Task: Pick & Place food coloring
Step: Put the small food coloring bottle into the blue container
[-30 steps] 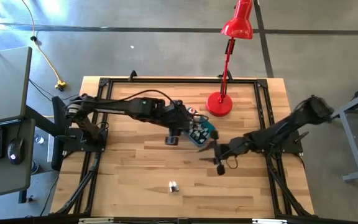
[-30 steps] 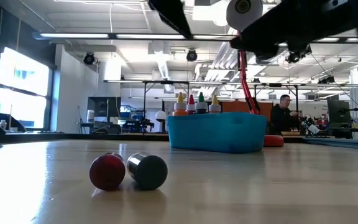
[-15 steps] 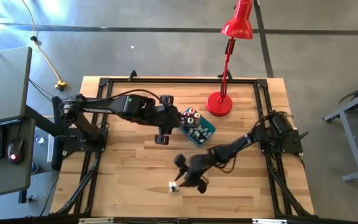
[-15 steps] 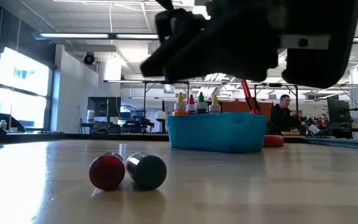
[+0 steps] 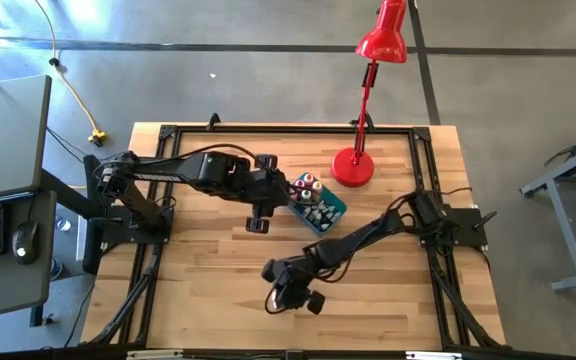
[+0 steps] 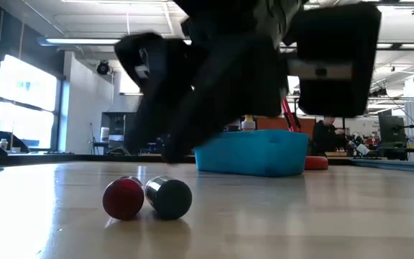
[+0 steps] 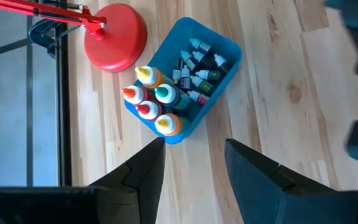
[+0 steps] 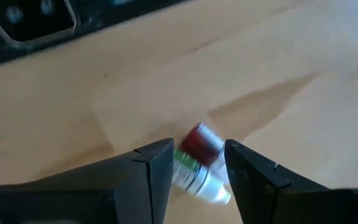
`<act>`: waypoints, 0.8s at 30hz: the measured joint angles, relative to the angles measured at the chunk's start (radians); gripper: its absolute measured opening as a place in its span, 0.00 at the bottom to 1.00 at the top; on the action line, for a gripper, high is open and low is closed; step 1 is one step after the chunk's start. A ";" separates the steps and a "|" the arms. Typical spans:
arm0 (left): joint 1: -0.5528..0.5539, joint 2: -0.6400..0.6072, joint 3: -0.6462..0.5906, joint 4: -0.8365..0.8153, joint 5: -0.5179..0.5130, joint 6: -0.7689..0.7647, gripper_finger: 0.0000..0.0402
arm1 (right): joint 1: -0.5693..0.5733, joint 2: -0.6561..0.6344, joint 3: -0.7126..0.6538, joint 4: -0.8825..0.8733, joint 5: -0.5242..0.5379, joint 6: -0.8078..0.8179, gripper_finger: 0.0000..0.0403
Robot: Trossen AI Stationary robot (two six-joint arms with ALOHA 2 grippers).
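Note:
Two small food coloring bottles lie on their sides on the wood near the table's front: a red one (image 6: 123,198) and a dark one (image 6: 169,198), touching each other. My right gripper (image 8: 197,148) hangs open just above them, a finger on either side, and touches neither. In the high view it (image 5: 281,294) covers them. More bottles stand and lie in the teal tub (image 7: 229,46) at mid-table. My left gripper (image 7: 194,142) hovers open and empty, high up to the left of the tub (image 5: 336,212).
A red desk lamp stands with its base (image 5: 353,167) just behind the tub. A black frame (image 5: 268,128) runs around the tabletop. Bare wood lies at the near left and near right. A person (image 6: 327,133) sits far off in the room.
My right gripper has swung from beside the tub toward the table's near edge and left, sinking and rolling, and now hangs over the two loose bottles. My left gripper rose and drew back to the left of the tub, then held still. The bottles have not moved.

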 joint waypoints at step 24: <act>0.000 0.001 0.000 -0.016 0.013 -0.013 0.41 | -0.012 -0.017 -0.009 -0.168 0.198 0.113 0.34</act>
